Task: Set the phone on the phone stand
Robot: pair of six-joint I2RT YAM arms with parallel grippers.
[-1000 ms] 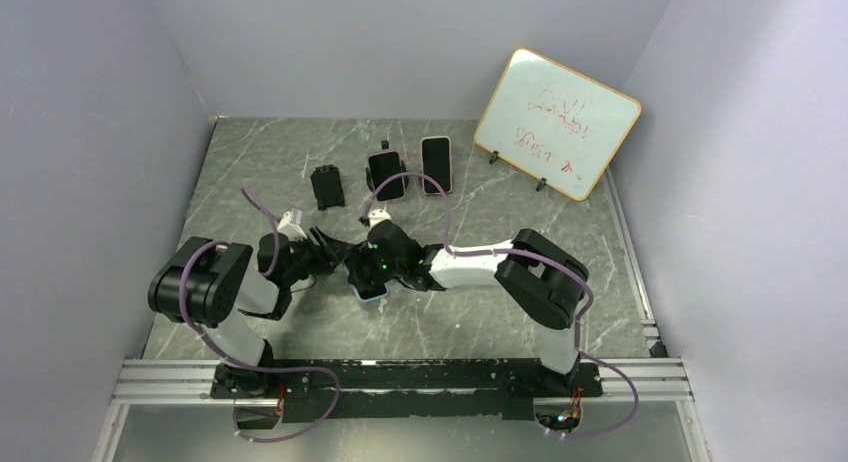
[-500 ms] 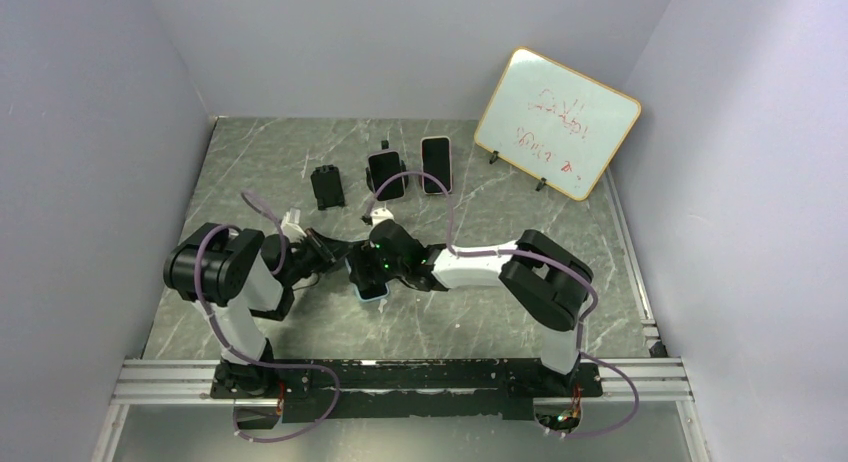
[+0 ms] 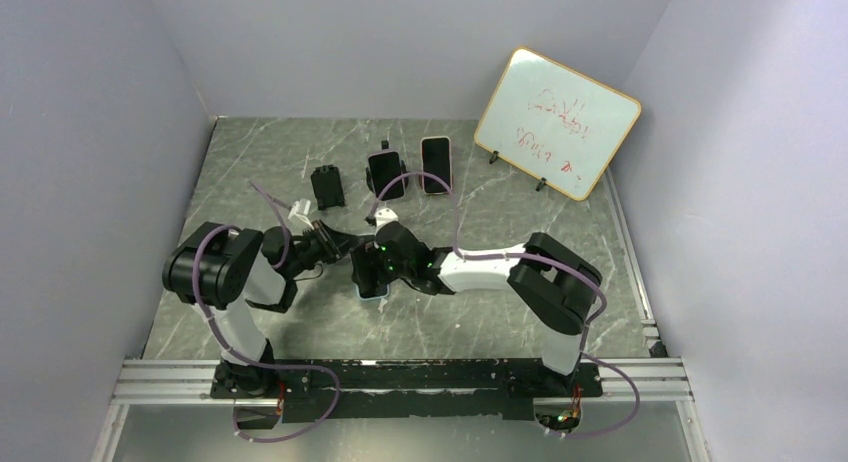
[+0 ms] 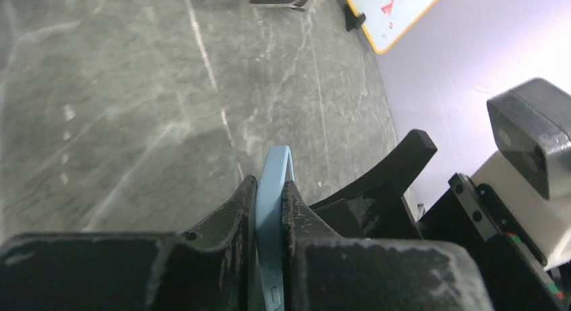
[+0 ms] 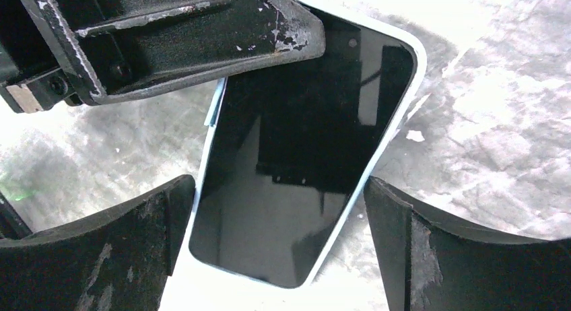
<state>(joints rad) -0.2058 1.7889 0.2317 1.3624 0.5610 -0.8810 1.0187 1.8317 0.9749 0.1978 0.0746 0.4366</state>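
Right now the phone [image 3: 374, 290], a dark-screened one in a pale blue case, sits near the middle of the surface [image 3: 480, 312], a little closer to its near edge than to its far one, with both arms meeting over it. The left tool [image 4: 269, 190] is clenched on the phone: in its wrist view the two black fingers [image 4: 236, 210] press against either face of the thin blue edge [image 4: 275, 169], which sticks out past their tips. The right tool [image 5: 277, 190] is released, its jaws spread wide on either side of the phone's lower end with a gap visible on the right side, while the screen [image 5: 296, 143] faces that camera. One finger of the left tool [image 5: 188, 28] crosses the upper corner of the phone in that same view. Whether the phone rests on the surface or is raised off it cannot be told. The empty black stand [image 3: 327, 186] waits well apart from the phone, toward the far edge and left of centre. Just right of it two other phones [image 3: 387, 172] sit side by side, and a whiteboard [image 3: 556, 122] leans at the far right corner.
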